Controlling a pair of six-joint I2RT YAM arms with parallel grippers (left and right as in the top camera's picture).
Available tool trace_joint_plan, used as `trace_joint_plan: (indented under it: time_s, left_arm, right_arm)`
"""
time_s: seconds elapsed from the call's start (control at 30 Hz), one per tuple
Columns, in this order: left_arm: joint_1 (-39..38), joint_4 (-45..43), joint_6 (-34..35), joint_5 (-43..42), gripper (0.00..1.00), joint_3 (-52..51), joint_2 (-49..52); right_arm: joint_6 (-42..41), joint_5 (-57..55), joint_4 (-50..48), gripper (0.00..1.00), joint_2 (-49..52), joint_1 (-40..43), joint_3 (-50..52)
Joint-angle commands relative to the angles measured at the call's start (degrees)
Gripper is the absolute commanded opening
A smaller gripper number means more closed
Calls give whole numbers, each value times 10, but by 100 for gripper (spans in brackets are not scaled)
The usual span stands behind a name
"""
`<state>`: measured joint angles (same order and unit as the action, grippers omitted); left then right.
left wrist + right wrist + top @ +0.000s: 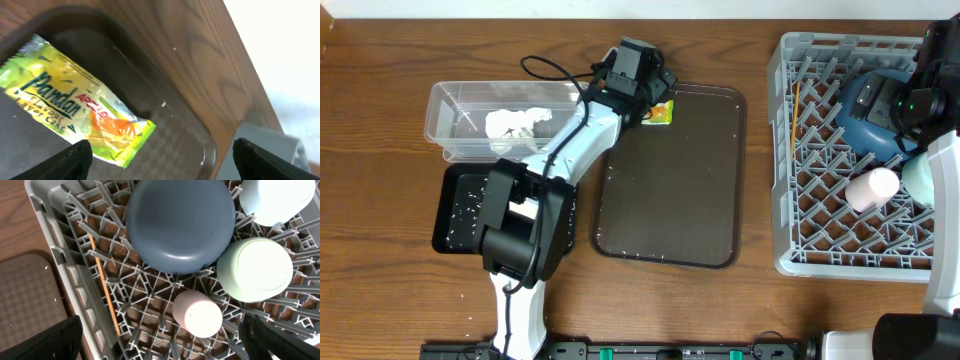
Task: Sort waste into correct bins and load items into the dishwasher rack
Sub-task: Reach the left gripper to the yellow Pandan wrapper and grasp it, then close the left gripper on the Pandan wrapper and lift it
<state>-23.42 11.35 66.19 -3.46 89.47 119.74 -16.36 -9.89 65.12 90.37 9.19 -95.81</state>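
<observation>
Left gripper (161, 162) fingers spread, empty, over Pandan cake wrapper (75, 107) at brown tray's (172, 147) 12 o'clock edge; print legible only from wrist. Right gripper (160, 350) fingers spread, empty, above dishwasher rack (55, 235); pink cup (197, 314) 6 o'clock of blue dish (180, 222). Only overhead shows tissue (517, 123) in clear tub (445, 100).

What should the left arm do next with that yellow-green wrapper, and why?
Probably lower the left gripper and close on the wrapper. Its fingers stand open and hold nothing, and the wrapper lies flat just beneath them in a corner of the brown tray, not yet in a bin.
</observation>
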Motion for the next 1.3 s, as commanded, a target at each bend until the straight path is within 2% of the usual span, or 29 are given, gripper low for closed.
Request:
trace_joint_plan:
  time_s: [0.0, 0.17, 0.23, 0.3, 0.37, 0.47, 0.53, 0.8, 1.27]
  left_arm:
    - [-5, -2, 39, 82, 92, 1, 3]
    - [-5, -43, 39, 113, 90, 1, 14]
    - [-5, -70, 16, 114, 71, 1, 23]
    - [-5, -83, 3, 113, 43, 1, 33]
    - [-7, -85, 3, 112, 30, 1, 42]
    - [-9, -87, 3, 113, 19, 1, 54]
    - [-9, -96, 3, 113, 7, 1, 64]
    - [-9, -139, 3, 113, 6, 1, 92]
    - [-10, -131, 3, 133, 6, 1, 119]
  right_arm:
    - [-8, -2, 1, 99, 1, 3, 0]
    - [-8, -2, 1, 99, 1, 3, 0]
    - [-8, -2, 0, 99, 1, 3, 0]
    - [-8, -2, 0, 99, 1, 3, 0]
    - [-8, -2, 1, 99, 1, 3, 0]
    - [-8, -2, 0, 99, 1, 3, 0]
    - [-8, -2, 0, 99, 1, 3, 0]
    - [-8, -2, 0, 99, 1, 3, 0]
    - [-8, -2, 1, 99, 1, 3, 0]
